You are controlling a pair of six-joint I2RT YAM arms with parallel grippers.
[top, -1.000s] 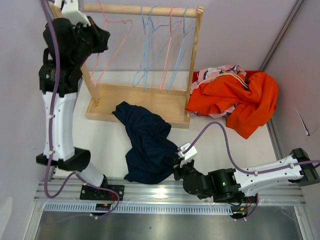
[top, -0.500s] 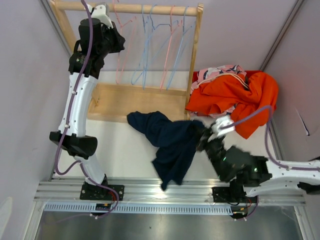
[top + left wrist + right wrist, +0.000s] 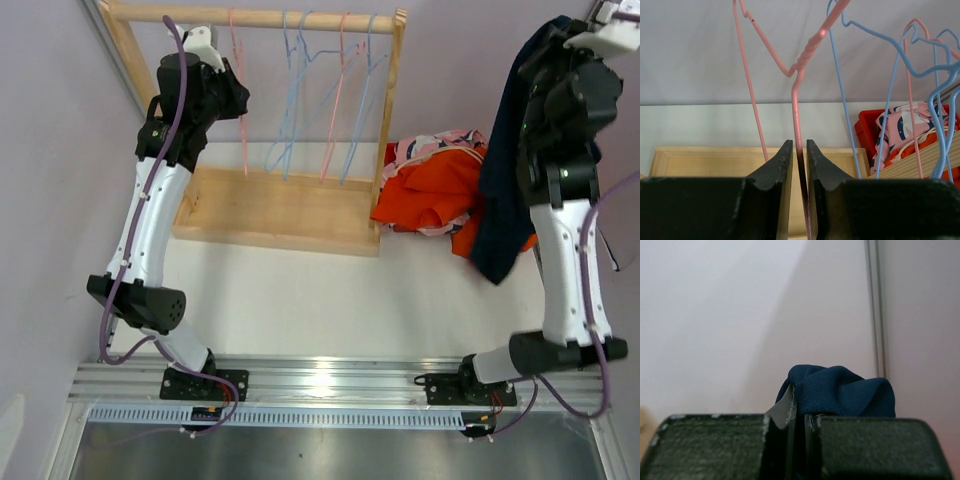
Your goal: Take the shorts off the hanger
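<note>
The navy shorts (image 3: 503, 190) hang long and loose from the right claw (image 3: 799, 426), which is held up high at the far right side. This claw is closed almost all the way, with only a thin gap; a bunch of the blue cloth is pinched between its two fingers and puffs up over their tips. The rest of the shorts drop straight down under the claw. The bottom end hangs in front of the cloth pile, and I cannot tell if it touches.

The orange shorts (image 3: 440, 190) lie crumpled low down below the right claw, a little toward the other arm. The pink shorts (image 3: 432, 146) with dark print lie just behind them, touching them; both sit in or spill over a red box (image 3: 865, 131).

The left claw (image 3: 799, 150) is up by the rack, well apart from the right claw. It is open just a little around the thin wire of a pink hanger (image 3: 796, 95); the wire goes up from between the fingers, twists at the neck, and hooks over the wooden rail (image 3: 290, 18) above the claw. To the right of this claw more blue and pink hangers (image 3: 300, 100) hang from the same rail, near but not touching the claw. Under the claw is the flat wooden base (image 3: 280, 205) of the rack; it stands on the white table (image 3: 330, 300).
</note>
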